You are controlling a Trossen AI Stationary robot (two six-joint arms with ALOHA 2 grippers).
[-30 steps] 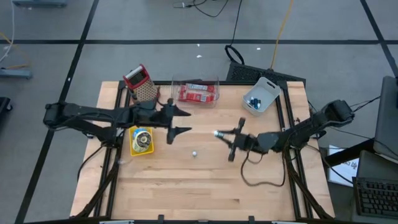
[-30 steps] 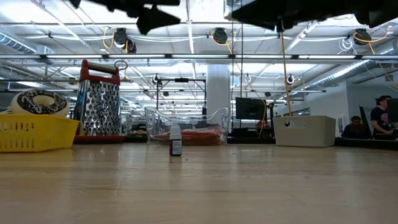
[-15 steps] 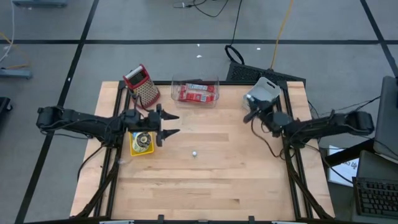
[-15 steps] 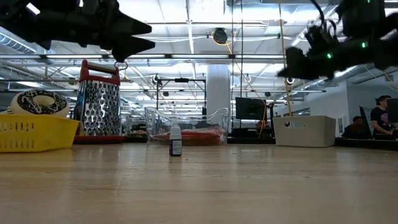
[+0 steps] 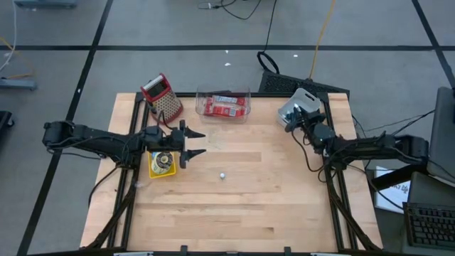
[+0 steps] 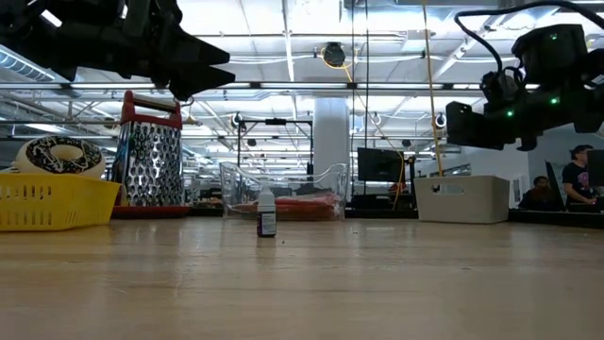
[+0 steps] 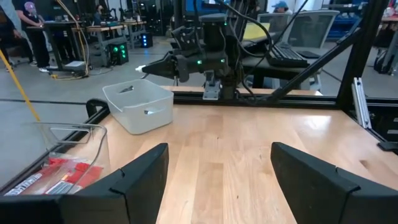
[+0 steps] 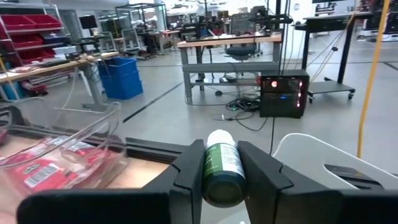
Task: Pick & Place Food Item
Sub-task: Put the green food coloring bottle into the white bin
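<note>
My right gripper (image 5: 291, 121) is shut on a small bottle (image 8: 222, 165) with a green label and a white cap. It hovers level at the near-left corner of the white bin (image 5: 306, 104) at the table's far right, and the bin's rim (image 8: 311, 152) shows just ahead. A second small bottle (image 5: 222, 174) stands upright on its base mid-table. My left gripper (image 5: 201, 142) hangs open and level beside the yellow basket (image 5: 162, 162), with nothing between its fingers. My right gripper pinches the bottle's labelled sides (image 8: 219, 163) between its two fingers. The bottle lies along the fingers, its white cap (image 8: 219, 137) pointing ahead and its dark base toward the wrist. The fingers come in level from the table's right. The bottle is clear of the table.
A clear container (image 5: 224, 105) of red packets and a metal grater (image 5: 162, 96) stand along the far edge. The yellow basket holds a ring-shaped item. The table's near half is bare wood. People sit in the room beyond (image 6: 576, 179).
My right gripper has swung from mid-table toward the far right, turning and sinking a little, and has carried the bottle to the white bin. My left gripper has drawn back toward the table's left and come down. The bottle standing on the table has not moved.
</note>
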